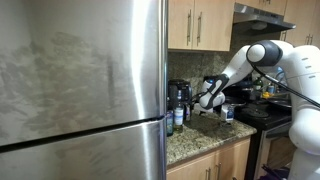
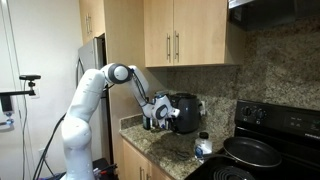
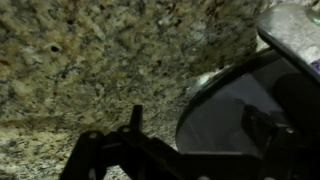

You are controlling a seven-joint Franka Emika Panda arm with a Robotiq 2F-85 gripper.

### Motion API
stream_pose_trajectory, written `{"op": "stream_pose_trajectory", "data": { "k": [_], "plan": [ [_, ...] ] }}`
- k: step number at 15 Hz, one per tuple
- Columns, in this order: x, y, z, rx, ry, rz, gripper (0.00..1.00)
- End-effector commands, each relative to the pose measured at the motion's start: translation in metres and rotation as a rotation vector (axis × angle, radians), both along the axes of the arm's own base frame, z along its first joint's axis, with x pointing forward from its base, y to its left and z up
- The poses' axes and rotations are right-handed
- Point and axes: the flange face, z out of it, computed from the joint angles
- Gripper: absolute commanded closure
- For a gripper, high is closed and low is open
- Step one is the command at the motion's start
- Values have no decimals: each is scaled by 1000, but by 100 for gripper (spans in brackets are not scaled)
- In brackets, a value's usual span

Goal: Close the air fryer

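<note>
The air fryer (image 2: 184, 112) is a black boxy appliance on the granite counter against the backsplash. My gripper (image 2: 157, 114) is right at its side facing the arm, at about mid height. In an exterior view the gripper (image 1: 208, 97) and forearm cover only an edge of the fryer. In the wrist view the two dark fingers (image 3: 197, 122) stand wide apart over the granite. A rounded grey glossy surface (image 3: 235, 110) lies between them and fills the right side. I cannot tell whether the fingers touch it.
A large steel fridge (image 1: 80, 80) fills the near side. A dark steel-trimmed appliance (image 1: 178, 93) and small bottles (image 1: 178, 120) stand beside it. A clear bottle (image 2: 203, 147) is on the counter (image 2: 160, 145), and a black pan (image 2: 250, 152) is on the stove. Wooden cabinets (image 2: 180, 35) hang above.
</note>
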Motion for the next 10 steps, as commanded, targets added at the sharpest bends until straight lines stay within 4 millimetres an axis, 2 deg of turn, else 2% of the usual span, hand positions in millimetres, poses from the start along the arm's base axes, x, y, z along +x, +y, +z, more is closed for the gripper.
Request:
{"op": "stream_pose_trajectory", "data": {
  "k": [1,4,7,9,10],
  "plan": [
    [5,-13,32,-87,36,-42,0],
    [-22,-41,66,-224,165,-75,0],
    [-59,-63,123,-307,270,-80,0],
    [-87,-70,158,-328,312,-2,0],
    [-52,-66,136,-313,279,-69,0]
  ]
}}
